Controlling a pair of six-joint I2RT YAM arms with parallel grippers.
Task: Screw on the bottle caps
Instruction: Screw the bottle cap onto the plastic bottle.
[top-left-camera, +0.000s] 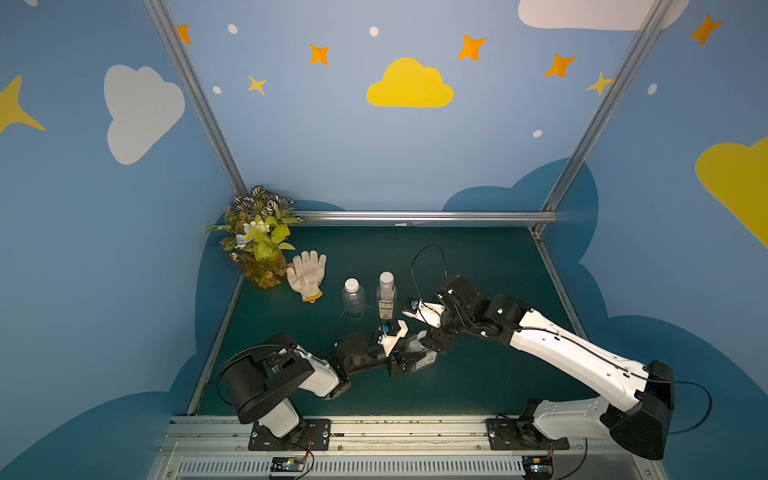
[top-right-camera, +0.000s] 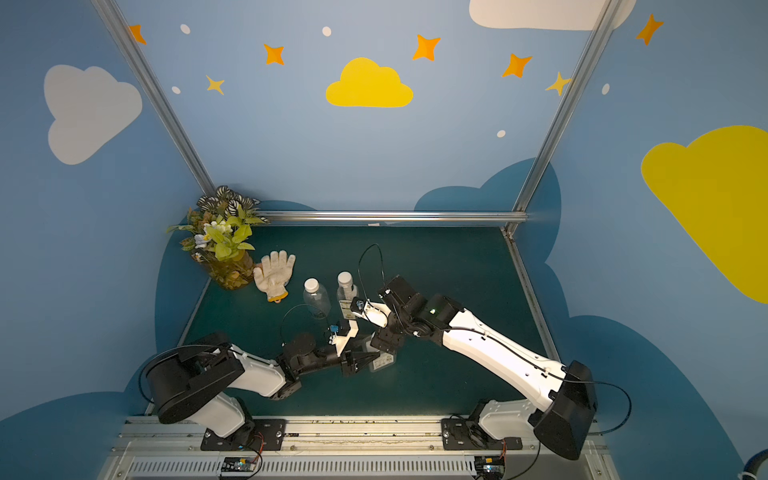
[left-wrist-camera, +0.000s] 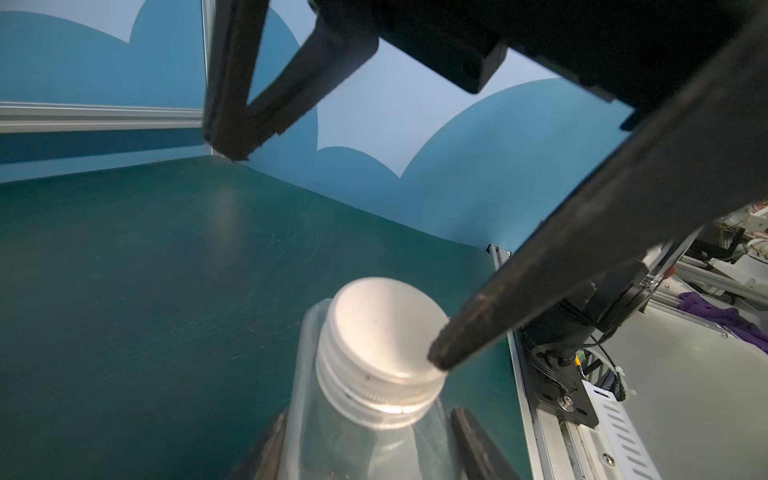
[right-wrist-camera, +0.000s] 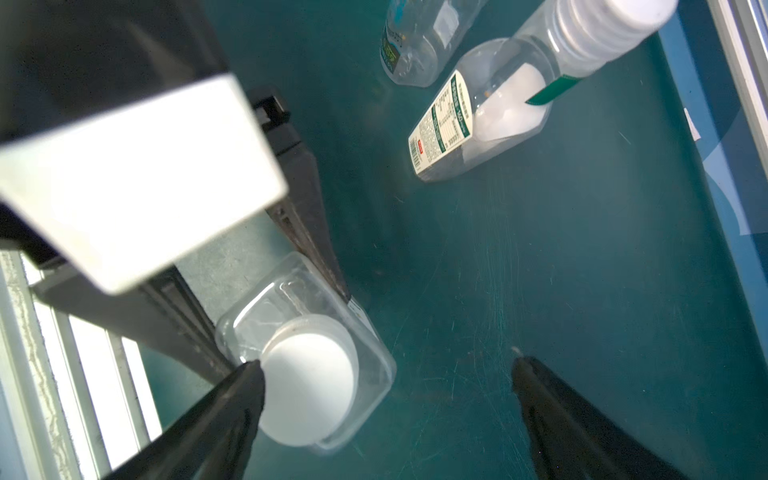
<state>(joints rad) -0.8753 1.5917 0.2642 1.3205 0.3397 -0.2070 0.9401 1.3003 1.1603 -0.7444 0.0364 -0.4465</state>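
My left gripper (left-wrist-camera: 370, 453) is shut on the body of the wide flat-sided bottle (left-wrist-camera: 361, 449), holding it upright low over the mat near the front middle (top-left-camera: 424, 362). A white cap (left-wrist-camera: 382, 353) sits on its neck. My right gripper (right-wrist-camera: 384, 370) hangs open just above that cap (right-wrist-camera: 309, 386); one fingertip (right-wrist-camera: 249, 374) is at the cap's rim, the other stands well off to the side. Behind them stand the round clear bottle (top-left-camera: 354, 297) and the slim tall labelled bottle (top-left-camera: 386, 297), each with a white cap on top.
A white work glove (top-left-camera: 306, 274) lies at the back left beside a potted plant (top-left-camera: 259, 241) in the corner. The green mat (top-left-camera: 478, 257) ends at aluminium rails on the back and right; both arm bases stand on the front rail.
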